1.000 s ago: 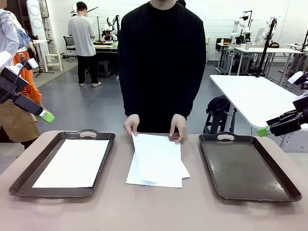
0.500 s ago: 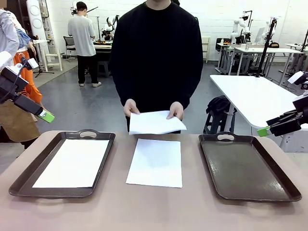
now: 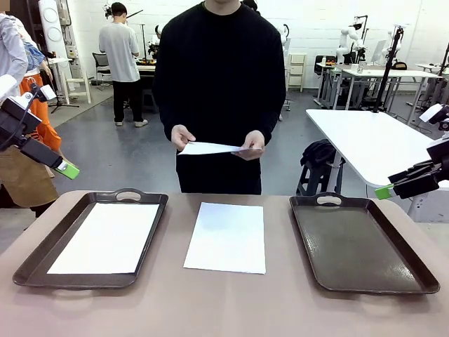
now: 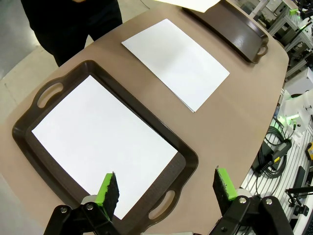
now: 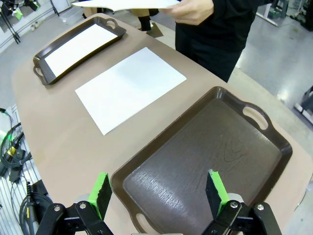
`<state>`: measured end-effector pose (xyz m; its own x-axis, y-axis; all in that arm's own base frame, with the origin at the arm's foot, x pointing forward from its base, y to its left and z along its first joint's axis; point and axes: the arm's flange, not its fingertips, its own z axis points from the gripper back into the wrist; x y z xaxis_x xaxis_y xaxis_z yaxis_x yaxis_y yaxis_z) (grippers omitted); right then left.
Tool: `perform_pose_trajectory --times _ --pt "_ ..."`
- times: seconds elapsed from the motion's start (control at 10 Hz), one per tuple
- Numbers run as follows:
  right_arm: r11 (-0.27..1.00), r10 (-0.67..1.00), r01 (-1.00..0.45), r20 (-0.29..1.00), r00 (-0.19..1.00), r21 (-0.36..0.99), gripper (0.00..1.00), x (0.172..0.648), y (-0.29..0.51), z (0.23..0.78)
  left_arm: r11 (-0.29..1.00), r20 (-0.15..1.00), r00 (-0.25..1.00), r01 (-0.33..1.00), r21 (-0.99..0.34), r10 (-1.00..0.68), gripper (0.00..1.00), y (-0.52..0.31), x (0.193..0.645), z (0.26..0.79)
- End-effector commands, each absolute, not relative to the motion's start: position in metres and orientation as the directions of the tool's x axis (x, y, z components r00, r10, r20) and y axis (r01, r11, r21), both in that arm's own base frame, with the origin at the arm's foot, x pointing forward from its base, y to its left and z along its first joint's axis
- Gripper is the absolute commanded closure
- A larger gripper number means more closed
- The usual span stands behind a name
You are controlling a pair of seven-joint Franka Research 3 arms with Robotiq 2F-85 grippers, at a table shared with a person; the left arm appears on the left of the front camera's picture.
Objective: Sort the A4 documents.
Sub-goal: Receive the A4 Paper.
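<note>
You're looking at both claws hanging spread, pinching nothing: L claw (image 4: 166, 188) above the L tray (image 4: 190, 162), R claw (image 5: 159, 193) above the R tray (image 5: 220, 147). One A4 sheet (image 3: 105, 237) is lying in the L tray, a second sheet (image 3: 226, 236) is sitting mid-desk (image 3: 224, 302) btwn the trays, and a third sheet (image 3: 209, 148) is hanging in the person's hands (image 3: 252, 144) past the far edge.

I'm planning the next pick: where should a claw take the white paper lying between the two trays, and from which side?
Probably the near short edge of the thin white rectangular paper sheet, approached low from the robot's side. It lies flat on the beige tabletop with nothing raised, so a straight-down pinch has little to catch; that edge is unobstructed.
</note>
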<state>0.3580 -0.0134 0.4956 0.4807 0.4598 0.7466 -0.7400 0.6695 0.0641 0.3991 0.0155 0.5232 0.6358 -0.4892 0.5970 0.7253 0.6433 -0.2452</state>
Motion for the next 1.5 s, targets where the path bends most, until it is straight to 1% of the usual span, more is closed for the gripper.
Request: perform_pose_trajectory --times 0.0,1.4 --pt "0.654 0.454 -0.753 0.759 0.467 0.072 0.00 0.3605 -0.0134 0.4935 0.639 0.597 0.632 0.730 -0.243 -0.494 0.00 0.0164 0.3991 0.5224" --pt "0.654 0.454 -0.753 0.759 0.467 0.072 0.00 0.3605 -0.0134 0.4935 0.639 0.597 0.632 0.730 -0.243 -0.494 0.00 0.0164 0.3991 0.5224"
